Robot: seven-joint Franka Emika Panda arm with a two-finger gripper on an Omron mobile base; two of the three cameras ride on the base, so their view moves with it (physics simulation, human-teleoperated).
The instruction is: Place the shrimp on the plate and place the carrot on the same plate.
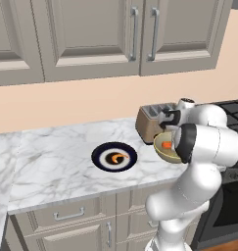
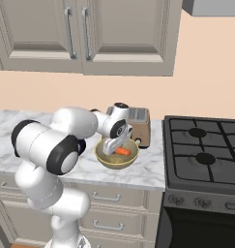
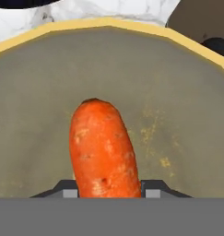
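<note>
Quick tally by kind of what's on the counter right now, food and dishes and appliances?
Food: 2, the shrimp on the plate, the carrot in the bowl
Dishes: 2, the plate and the bowl
Appliances: 1, the toaster
Total: 5

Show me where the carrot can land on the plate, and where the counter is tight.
The plate has bare rim and centre all around the shrimp, which lies right of its middle; the left half is freest. Open marble stretches left of the plate. It is crowded at the bowl, toaster and stove, where the fingers flank the carrot.
</note>
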